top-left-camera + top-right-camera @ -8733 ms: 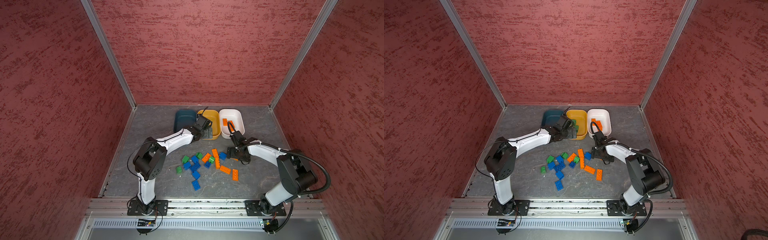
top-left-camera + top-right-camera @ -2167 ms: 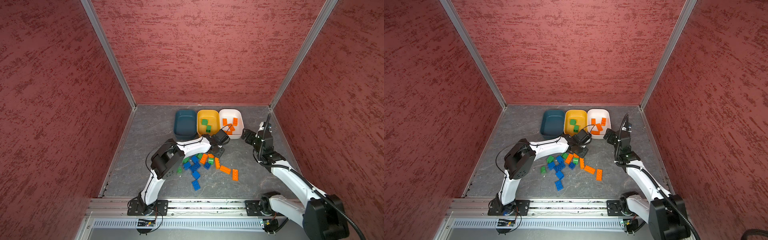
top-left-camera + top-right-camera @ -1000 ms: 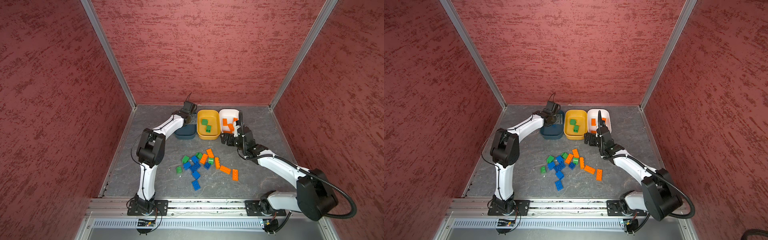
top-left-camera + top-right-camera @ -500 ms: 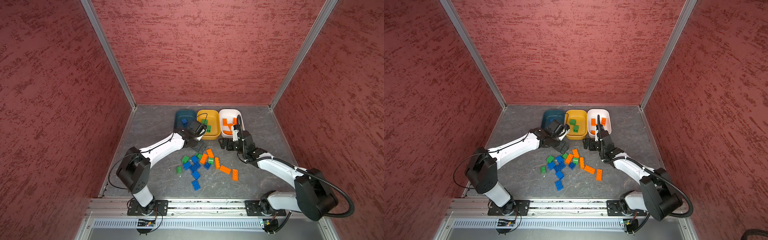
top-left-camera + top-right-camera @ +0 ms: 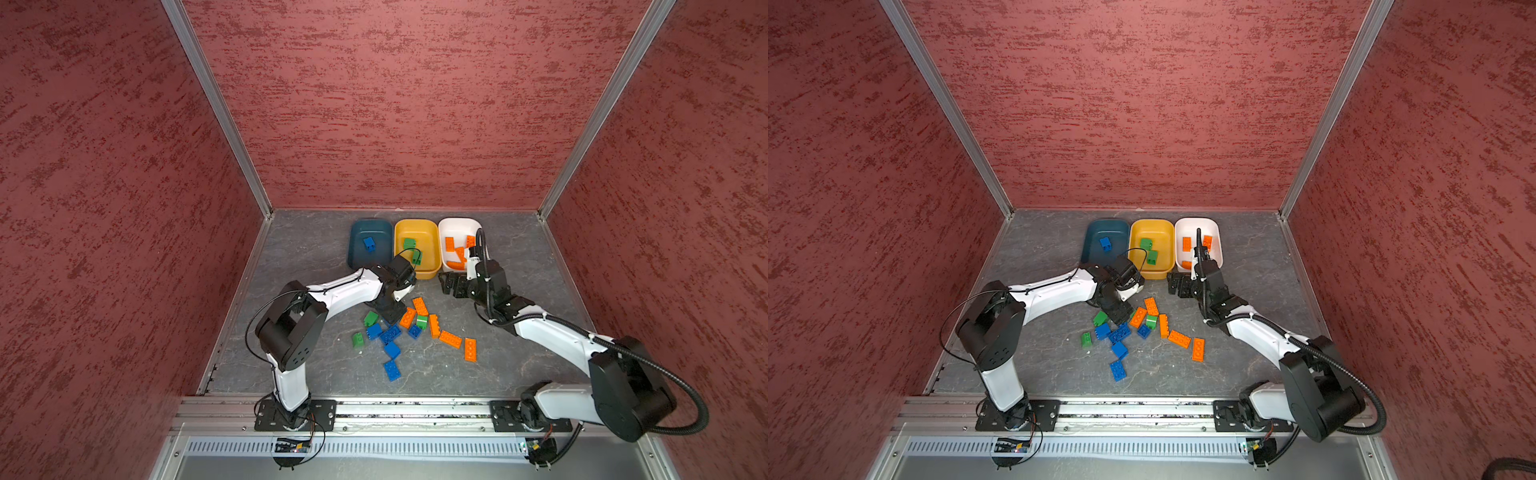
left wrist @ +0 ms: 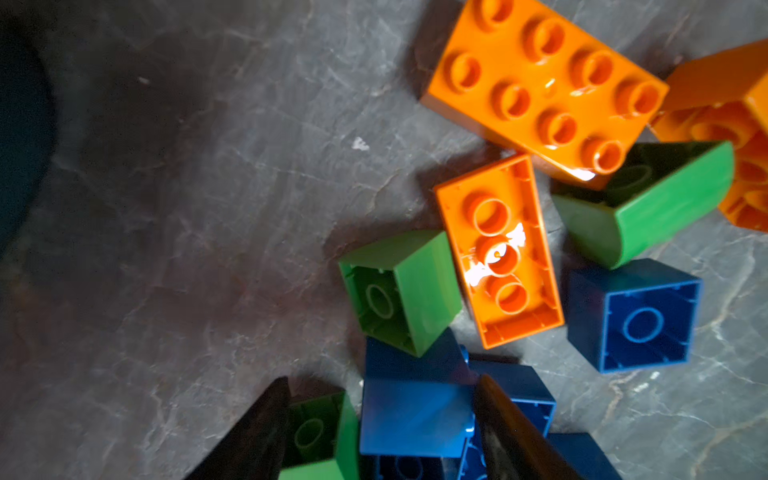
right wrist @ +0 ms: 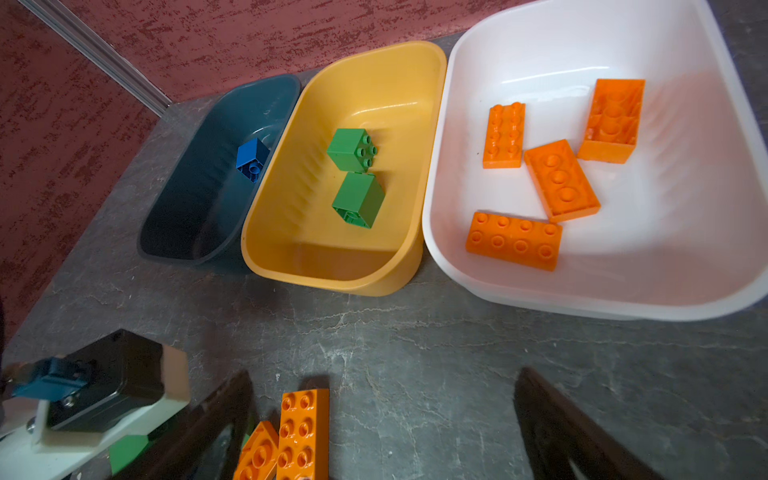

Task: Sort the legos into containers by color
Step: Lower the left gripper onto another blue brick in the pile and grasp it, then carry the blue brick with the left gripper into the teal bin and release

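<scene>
You have three tubs side by side at the back of the table point(image 5: 316, 257): the teal tub point(image 5: 374, 230) holds one blue brick point(image 5: 368, 244), the yellow tub point(image 5: 415, 230) two green bricks point(image 7: 353, 149), and the white tub point(image 5: 459, 227) four orange bricks point(image 7: 561, 180). Loose in front of them you can count five orange pieces point(image 5: 451, 338), three green pieces point(image 5: 357, 338) and five blue pieces point(image 5: 392, 370) in view. Your left gripper point(image 5: 388, 309) is down in that pile. Its fingers point(image 6: 266, 428) stand partly apart, with a squarish blue block point(image 6: 415, 411) and a green block point(image 6: 320, 432) side by side between them. Whether they pinch, I cannot tell. Your right gripper point(image 7: 395, 436) sits in front of the white tub with its fingers spread wide over bare table. A long orange plate point(image 7: 303, 432) lies studs up just inside one finger, its long axis running toward the tubs.
</scene>
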`<state>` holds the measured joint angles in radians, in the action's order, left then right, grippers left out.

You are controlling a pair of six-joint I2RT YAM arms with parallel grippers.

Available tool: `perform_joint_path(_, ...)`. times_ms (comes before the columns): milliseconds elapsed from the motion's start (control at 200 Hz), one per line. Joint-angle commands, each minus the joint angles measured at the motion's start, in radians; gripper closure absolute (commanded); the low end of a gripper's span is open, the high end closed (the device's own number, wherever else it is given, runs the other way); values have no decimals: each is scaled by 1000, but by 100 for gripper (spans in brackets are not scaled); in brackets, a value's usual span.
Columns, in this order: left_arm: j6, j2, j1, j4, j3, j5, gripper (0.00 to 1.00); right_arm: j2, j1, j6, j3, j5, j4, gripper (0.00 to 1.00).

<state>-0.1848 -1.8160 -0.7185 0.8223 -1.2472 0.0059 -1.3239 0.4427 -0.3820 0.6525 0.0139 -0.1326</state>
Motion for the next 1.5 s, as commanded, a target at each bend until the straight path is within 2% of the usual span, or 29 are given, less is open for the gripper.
perform_joint_path(0,-25,-3,7,15,-3,47,31,31,3,-2,-19,-37,-31,1)
perform_joint_path(521,-21,-64,21,2,15,55,32,10,3,3,-5,-34,-24,1)
perform_joint_path(601,-19,-70,27,-7,21,63,37,9,4,3,-4,-32,-24,1)
perform_joint_path(686,-5,-71,37,-19,30,61,45,9,4,5,-2,-29,-25,1)
perform_joint_path(882,23,2,89,-77,70,107,54,14,3,15,2,-21,-25,1)
perform_joint_path(1067,54,46,130,-114,83,65,62,18,3,20,3,-22,-18,1)
perform_joint_path(1262,78,105,158,-142,75,92,63,25,4,32,5,-18,-15,1)
perform_joint_path(1498,206,191,257,-323,76,169,63,28,23,94,36,36,-15,1)
